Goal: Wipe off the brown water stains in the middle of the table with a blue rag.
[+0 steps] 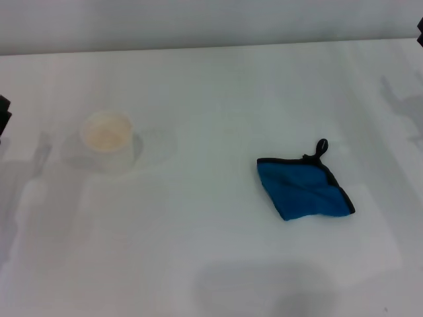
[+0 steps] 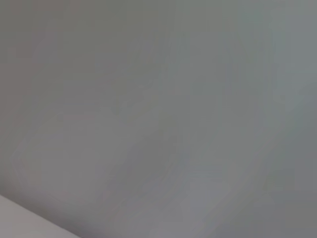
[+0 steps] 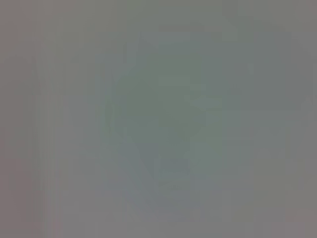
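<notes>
The blue rag (image 1: 303, 189), a small bright-blue cloth with black edging and a black corner loop, lies crumpled on the white table (image 1: 211, 264), right of the middle. No brown water stains show on the table. Only a dark sliver of the left arm (image 1: 3, 117) shows at the left edge, and a sliver of the right arm (image 1: 420, 30) at the far right corner. Both are far from the rag. The two wrist views show only plain grey surface.
A translucent white cup (image 1: 108, 140) holding pale tan liquid stands upright on the left of the table, with a faint pale patch (image 1: 157, 144) just beside it. The table's far edge (image 1: 211, 46) runs along the back.
</notes>
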{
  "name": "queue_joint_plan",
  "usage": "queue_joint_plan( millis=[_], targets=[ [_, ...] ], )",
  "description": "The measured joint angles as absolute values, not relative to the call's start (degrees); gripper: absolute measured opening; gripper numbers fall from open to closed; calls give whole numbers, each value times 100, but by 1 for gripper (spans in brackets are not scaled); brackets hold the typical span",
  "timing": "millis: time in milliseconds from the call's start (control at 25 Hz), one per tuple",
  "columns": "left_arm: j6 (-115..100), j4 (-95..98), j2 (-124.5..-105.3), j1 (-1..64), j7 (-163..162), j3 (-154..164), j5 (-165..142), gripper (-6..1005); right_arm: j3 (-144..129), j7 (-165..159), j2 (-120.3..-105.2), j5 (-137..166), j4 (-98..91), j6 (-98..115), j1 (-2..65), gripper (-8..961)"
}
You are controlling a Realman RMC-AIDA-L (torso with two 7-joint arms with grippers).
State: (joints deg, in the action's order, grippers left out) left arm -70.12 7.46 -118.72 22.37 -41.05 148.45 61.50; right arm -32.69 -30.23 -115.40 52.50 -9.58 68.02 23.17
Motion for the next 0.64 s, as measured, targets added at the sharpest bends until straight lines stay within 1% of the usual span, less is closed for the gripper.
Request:
queue_joint_plan(
  millis=[640],
  targets=[
    [-7025,703,-11880,2241,-3871,14784,6116,888,-3269,-3037,-11540,5092,-935,6882,2311,834]
  ],
)
